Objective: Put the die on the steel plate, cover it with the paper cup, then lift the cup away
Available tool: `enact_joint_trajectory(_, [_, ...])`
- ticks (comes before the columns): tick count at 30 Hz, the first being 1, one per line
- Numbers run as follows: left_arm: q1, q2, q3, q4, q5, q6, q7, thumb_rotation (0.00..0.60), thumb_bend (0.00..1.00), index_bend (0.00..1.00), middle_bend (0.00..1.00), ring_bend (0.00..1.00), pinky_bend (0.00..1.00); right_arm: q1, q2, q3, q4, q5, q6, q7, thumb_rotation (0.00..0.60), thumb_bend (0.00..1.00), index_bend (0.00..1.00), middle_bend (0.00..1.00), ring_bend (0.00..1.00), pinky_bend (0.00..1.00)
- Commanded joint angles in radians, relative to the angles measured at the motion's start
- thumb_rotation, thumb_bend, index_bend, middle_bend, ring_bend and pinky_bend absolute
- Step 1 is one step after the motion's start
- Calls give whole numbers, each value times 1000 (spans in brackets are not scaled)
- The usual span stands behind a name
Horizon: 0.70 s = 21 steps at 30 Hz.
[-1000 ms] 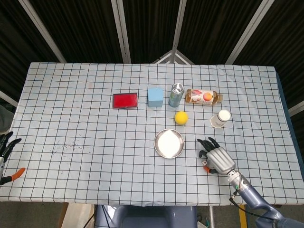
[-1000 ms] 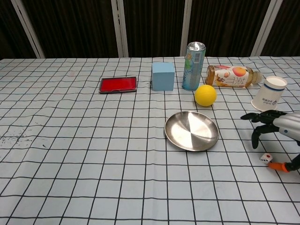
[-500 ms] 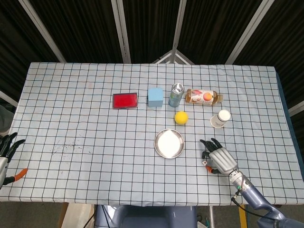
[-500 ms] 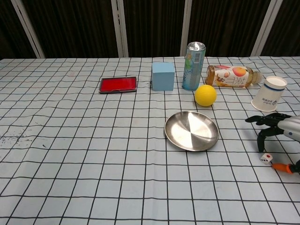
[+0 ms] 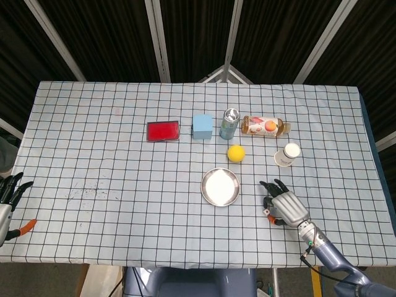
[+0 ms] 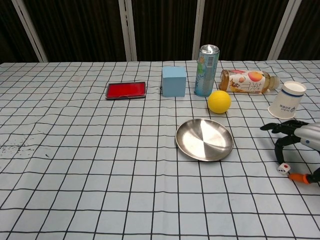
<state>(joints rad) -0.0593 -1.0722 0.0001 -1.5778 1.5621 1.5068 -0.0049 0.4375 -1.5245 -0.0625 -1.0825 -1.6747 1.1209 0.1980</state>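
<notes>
A small white die (image 6: pixel 283 168) lies on the checked cloth at the right, a hand's width from the steel plate (image 6: pixel 204 139) (image 5: pixel 220 187). My right hand (image 6: pixel 300 141) (image 5: pixel 283 205) hovers over the die with its fingers arched and spread around it, holding nothing; its orange-tipped thumb sits just right of the die. In the head view the die shows at the thumb's tip. The paper cup (image 6: pixel 286 100) (image 5: pixel 288 154) stands upside down behind the hand. My left hand (image 5: pixel 7 201) shows at the far left table edge, fingers apart and empty.
Behind the plate sit a yellow ball (image 6: pixel 219 101), a drink can (image 6: pixel 205 70), a blue cube (image 6: pixel 174 81), a bottle on its side (image 6: pixel 247 81) and a red flat case (image 6: pixel 126 90). The table's front edge runs close behind my right wrist.
My right hand has shifted slightly right and its fingers have come down closer around the die. The die has stayed put. My left hand has stayed at about the same height at the table edge.
</notes>
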Motion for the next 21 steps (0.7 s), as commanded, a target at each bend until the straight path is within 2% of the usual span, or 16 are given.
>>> enact_joint_trajectory(1, [0, -1, 0, 0, 0, -1, 1, 600, 293, 147, 0, 0, 23, 2, 3, -1, -3, 1, 0, -2, 600, 338, 528, 82, 126, 0])
enact_joint_trajectory(21, [-1, -1, 0, 0, -2, 0, 3, 600, 294, 147, 0, 0, 24, 13, 10, -7, -38, 10, 2, -25, 600, 350, 532, 83, 126, 0])
